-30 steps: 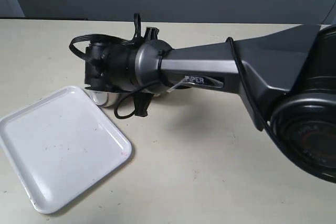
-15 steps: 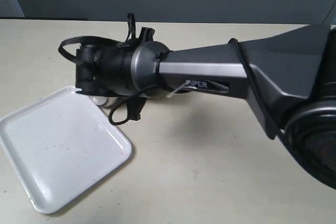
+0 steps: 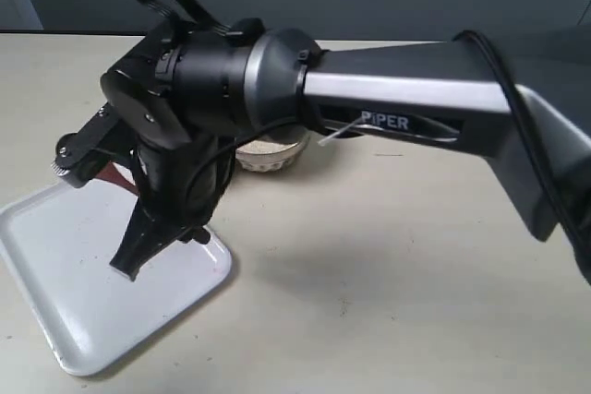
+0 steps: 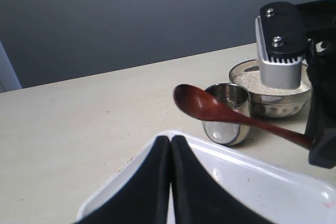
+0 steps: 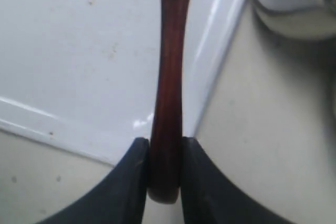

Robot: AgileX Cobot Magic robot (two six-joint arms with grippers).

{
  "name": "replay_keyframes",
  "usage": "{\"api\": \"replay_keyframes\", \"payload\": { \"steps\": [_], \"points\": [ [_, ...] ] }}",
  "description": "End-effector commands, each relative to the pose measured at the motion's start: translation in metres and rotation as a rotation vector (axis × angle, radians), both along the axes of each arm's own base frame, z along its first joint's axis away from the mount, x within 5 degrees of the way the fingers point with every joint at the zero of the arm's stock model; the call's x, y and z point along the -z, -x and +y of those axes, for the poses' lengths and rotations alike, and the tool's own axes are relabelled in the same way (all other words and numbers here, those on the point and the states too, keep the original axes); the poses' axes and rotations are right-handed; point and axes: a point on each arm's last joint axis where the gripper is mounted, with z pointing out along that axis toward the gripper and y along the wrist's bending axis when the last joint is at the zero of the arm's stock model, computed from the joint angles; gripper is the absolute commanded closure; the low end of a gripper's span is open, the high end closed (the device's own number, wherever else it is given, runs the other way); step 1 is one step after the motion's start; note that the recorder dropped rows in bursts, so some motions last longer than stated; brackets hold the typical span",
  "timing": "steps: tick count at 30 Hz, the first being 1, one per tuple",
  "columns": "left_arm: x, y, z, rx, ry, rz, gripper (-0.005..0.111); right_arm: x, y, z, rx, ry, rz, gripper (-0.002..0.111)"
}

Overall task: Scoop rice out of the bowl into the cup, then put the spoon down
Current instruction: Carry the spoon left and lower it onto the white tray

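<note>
My right gripper (image 5: 167,148) is shut on the end of the dark reddish-brown wooden spoon (image 5: 170,61). The spoon's handle runs out over the white tray (image 5: 79,45). In the left wrist view the spoon (image 4: 210,107) hangs level in front of the small steel cup (image 4: 227,121), and its oval bowl looks bare. Behind the cup stands the metal bowl (image 4: 273,100) with white rice (image 4: 252,80) in it. My left gripper (image 4: 170,148) is shut on nothing, out of the exterior view. In the exterior view the right arm hides the cup, and the bowl (image 3: 274,156) peeks out behind the wrist.
The white tray (image 3: 83,292) lies at the front left of the beige table (image 3: 388,283). The right arm (image 3: 406,108) stretches across the table from the right. A dark wall closes off the back.
The right arm has swung left, its gripper now tilting down over the tray. The bowl of rice has come into sight behind it, and the cup is now hidden.
</note>
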Motion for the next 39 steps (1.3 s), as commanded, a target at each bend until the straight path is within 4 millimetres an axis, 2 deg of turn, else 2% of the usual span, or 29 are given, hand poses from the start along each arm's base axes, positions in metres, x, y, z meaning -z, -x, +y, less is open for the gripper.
{"api": "replay_keyframes", "payload": {
  "steps": [1,6,17,39],
  "points": [
    [-0.002,0.000,0.000,0.002,0.012,-0.019,0.106,0.014,0.002,0.011,-0.046,-0.054,0.035,0.109],
    [-0.002,0.000,0.000,0.002,0.012,-0.019,0.106,0.035,0.003,0.012,-0.055,-0.003,0.074,0.109],
    [-0.002,0.000,0.000,0.002,0.012,-0.019,0.106,0.055,0.004,0.012,-0.095,0.048,0.091,0.109],
    [-0.002,0.000,0.000,0.002,0.012,-0.019,0.106,0.058,0.005,0.014,-0.089,0.039,0.104,0.109]
  ]
}}
